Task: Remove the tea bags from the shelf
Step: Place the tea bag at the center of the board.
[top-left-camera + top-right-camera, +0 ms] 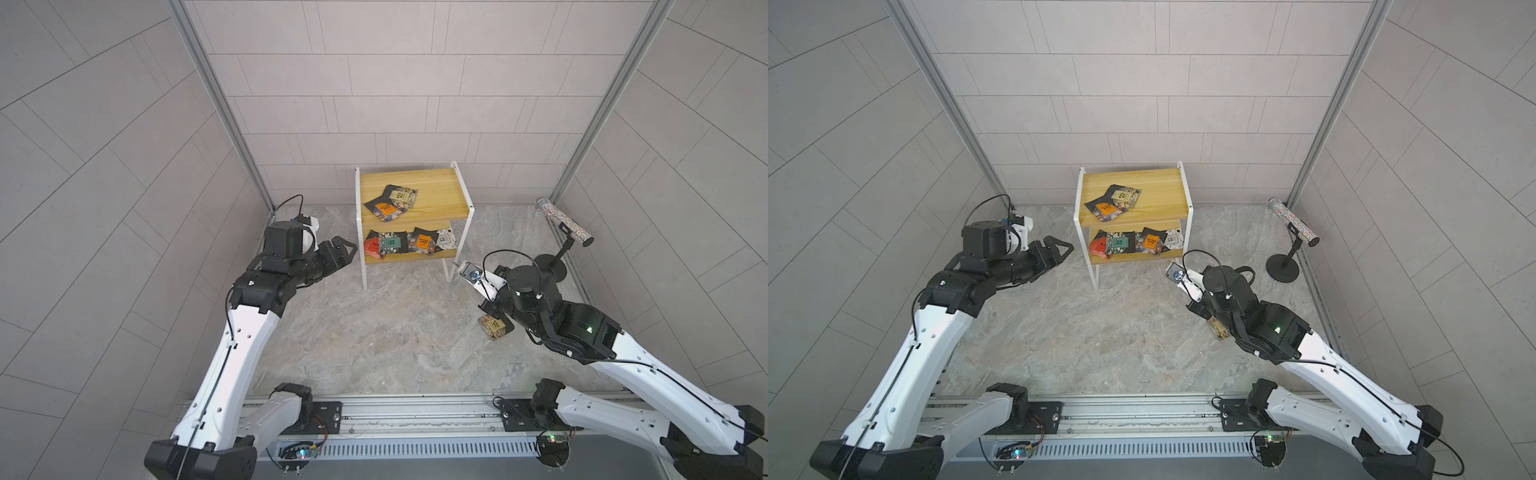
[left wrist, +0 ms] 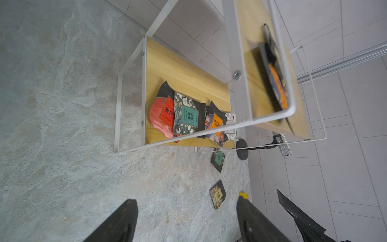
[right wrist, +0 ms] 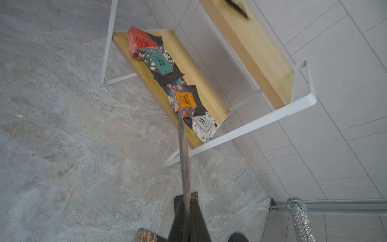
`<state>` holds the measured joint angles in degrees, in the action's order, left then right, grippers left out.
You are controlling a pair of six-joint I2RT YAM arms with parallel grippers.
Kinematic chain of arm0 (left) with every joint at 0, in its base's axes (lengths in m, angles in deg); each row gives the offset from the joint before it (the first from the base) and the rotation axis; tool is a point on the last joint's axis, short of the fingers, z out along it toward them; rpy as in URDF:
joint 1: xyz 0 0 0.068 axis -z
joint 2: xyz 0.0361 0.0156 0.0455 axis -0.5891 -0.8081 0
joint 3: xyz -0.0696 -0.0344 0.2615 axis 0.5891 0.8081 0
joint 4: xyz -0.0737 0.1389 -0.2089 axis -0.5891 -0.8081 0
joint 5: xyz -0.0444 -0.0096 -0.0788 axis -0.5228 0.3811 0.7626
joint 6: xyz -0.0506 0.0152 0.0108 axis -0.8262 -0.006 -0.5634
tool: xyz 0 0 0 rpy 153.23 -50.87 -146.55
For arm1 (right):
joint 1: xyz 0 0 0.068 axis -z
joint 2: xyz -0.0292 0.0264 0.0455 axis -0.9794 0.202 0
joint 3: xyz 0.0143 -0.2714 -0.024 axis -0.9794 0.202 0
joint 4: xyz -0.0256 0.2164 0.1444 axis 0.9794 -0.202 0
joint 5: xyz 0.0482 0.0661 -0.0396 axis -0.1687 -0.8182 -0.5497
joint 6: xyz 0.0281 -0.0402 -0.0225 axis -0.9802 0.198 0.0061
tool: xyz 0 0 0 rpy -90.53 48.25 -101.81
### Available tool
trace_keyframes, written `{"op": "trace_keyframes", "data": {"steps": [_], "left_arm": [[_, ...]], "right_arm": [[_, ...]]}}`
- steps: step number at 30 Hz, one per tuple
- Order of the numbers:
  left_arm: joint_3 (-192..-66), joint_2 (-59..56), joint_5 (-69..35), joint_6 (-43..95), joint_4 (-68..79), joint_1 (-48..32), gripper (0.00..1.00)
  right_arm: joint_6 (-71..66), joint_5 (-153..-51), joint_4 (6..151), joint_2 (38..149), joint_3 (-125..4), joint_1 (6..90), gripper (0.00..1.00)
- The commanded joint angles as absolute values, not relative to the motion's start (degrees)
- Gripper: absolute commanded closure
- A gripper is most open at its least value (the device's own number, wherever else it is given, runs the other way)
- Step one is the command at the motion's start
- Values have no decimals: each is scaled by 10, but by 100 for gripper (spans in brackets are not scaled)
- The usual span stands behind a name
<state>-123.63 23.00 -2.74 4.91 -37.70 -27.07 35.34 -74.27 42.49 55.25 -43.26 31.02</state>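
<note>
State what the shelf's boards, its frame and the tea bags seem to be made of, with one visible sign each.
Boards: likely wood, matt yellowish, grain lines show. Frame: probably metal, painted white, thin bent strip, screwed. Tea bags: printed foil or paper, creased; cannot tell which.

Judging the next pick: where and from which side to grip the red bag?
Probably its bare left edge: the thin red bag lies at the lower board's front, green bag overlapping its right. Come low from the front-left, under the top board.
</note>
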Motion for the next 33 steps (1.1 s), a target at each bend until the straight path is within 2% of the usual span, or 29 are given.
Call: {"op": "trace_keyframes", "data": {"steps": [1,17,33], "left_arm": [[-1197,250,-45,64,-389,-274,18],[-1070,271,-50,50,-365,-273,19],[-1039,265,-46,48,-352,-273,20]], "right_arm": [[307,-717,392,547,-406,304,96],[236,-713,419,624,-313,301,96],[220,-713,408,748,-320,300,95]]}}
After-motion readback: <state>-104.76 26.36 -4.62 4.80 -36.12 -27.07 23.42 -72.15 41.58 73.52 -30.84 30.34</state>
